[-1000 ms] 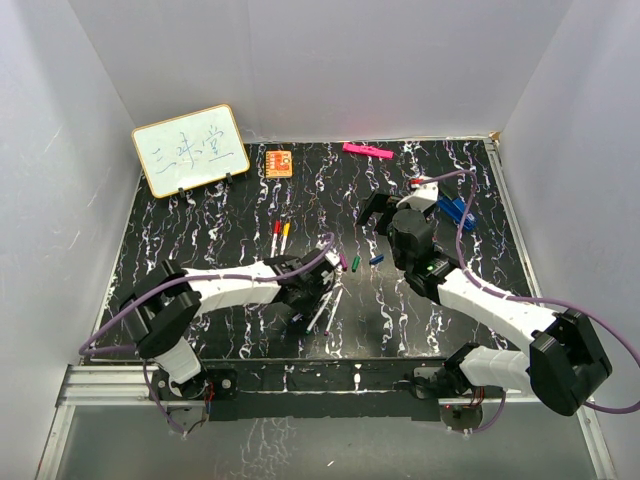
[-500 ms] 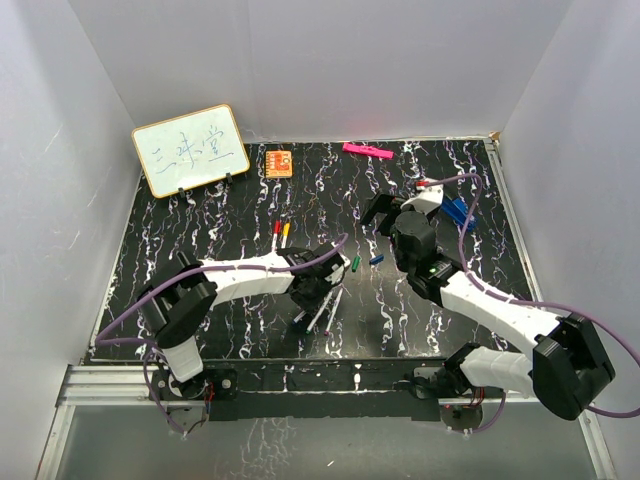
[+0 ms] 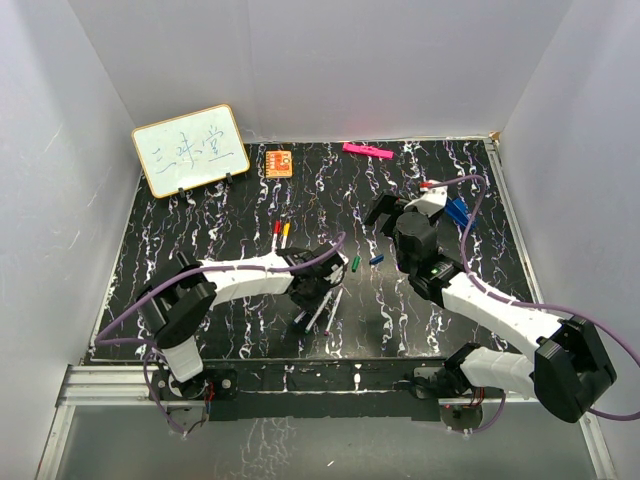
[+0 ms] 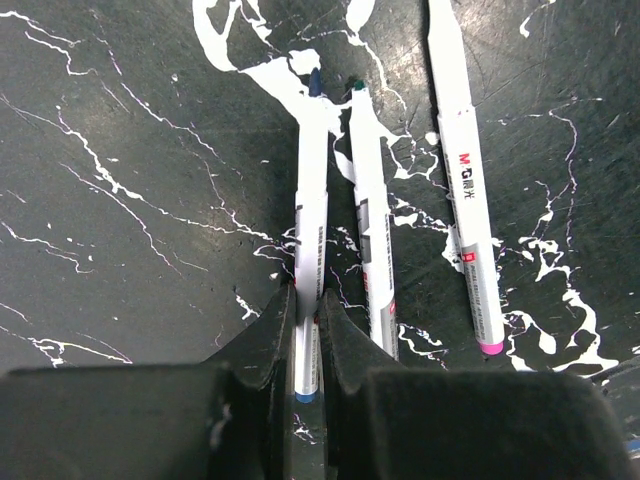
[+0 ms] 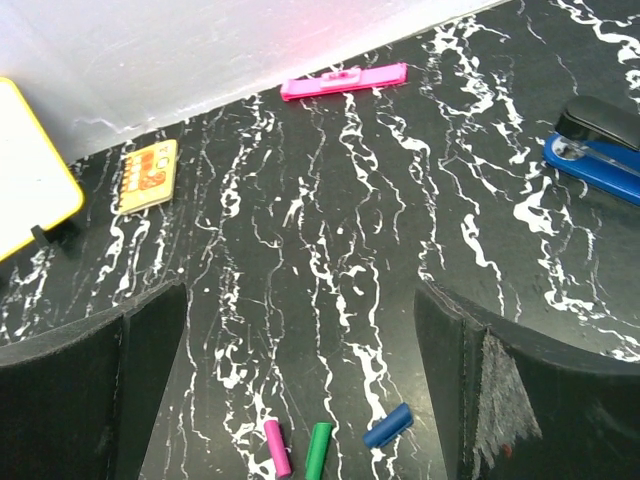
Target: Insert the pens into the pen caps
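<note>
The left pincer [image 4: 305, 300] pinches the blue-tipped pen [image 4: 311, 200] on the desk [image 4: 120, 150], with the green-tipped pen [image 4: 368, 220] crowding it at 3 o'clock. The right pincer [image 5: 300, 400] hangs spread above the purple cap [image 5: 277, 447], green cap [image 5: 319, 448] and blue cap [image 5: 387, 424], a stapler [image 5: 600, 150] at its 2 o'clock.

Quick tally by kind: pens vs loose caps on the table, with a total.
Pens: 5 (blue pen, green pen, purple pen, red pen, yellow pen)
Loose caps: 3 (purple cap, green cap, blue cap)
Total: 8

green pen [image 4: 371, 235] tight beside left claw [image 4: 306, 305]
</note>
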Controlling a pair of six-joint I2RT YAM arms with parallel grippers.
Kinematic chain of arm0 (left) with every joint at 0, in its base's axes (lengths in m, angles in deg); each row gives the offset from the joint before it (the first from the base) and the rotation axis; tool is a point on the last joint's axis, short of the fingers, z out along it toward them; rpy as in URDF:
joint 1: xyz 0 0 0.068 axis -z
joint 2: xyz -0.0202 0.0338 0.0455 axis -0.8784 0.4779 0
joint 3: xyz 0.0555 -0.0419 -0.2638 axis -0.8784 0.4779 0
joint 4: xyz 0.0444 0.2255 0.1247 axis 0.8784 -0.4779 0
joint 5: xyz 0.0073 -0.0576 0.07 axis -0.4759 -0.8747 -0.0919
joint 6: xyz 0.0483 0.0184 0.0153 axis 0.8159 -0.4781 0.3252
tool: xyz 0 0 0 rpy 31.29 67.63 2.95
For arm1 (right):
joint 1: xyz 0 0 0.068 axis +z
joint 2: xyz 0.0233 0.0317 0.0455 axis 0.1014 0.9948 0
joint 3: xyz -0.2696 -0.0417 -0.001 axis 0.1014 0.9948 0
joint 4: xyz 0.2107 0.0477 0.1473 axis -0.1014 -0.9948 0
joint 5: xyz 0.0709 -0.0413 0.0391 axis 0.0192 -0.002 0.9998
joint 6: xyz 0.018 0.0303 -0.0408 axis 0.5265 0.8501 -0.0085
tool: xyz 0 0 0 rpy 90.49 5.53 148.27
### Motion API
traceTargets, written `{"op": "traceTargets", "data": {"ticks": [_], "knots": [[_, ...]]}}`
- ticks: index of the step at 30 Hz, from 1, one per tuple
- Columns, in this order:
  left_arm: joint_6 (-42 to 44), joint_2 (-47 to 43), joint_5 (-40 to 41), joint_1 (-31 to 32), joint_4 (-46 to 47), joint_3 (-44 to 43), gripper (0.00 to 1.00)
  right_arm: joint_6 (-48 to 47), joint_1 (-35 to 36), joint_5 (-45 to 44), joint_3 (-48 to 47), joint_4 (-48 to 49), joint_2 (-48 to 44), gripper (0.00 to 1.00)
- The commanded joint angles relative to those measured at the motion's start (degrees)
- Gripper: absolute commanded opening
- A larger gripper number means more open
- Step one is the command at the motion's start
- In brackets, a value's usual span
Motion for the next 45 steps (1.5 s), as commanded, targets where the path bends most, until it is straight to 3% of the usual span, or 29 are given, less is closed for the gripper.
{"op": "traceTargets", "data": {"ticks": [1, 9, 22, 30, 35, 45], "knots": [[-2.4, 4.1, -0.1, 0.1, -3.7, 4.9, 0.00, 1.6, -0.2, -4.4, -0.7, -2.8, -0.8, 0.94], [-2.4, -2.6, 3.7, -1.8, -6.6, 2.1, 0.00, 7.8, -0.2, -7.5, -3.5, -14.7, 0.2, 0.88], [-2.9, -11.0, 7.9, -5.6, -7.4, -0.9, 0.00, 19.1, -0.2, 0.2, -7.2, -32.3, 12.3, 0.82], [-3.4, -18.7, 11.0, -7.6, -4.7, -0.5, 0.00, 21.1, -0.2, 2.7, -11.2, -36.0, 19.0, 0.79], [-3.4, -21.4, 11.6, -9.3, -4.0, 1.3, 0.00, 21.5, -0.2, 5.2, -13.3, -37.1, 22.0, 0.66], [-3.1, -23.6, 10.7, -10.4, -1.8, 4.3, 0.00, 23.6, -0.2, 8.4, -14.1, -37.2, 25.2, 0.55]]}}
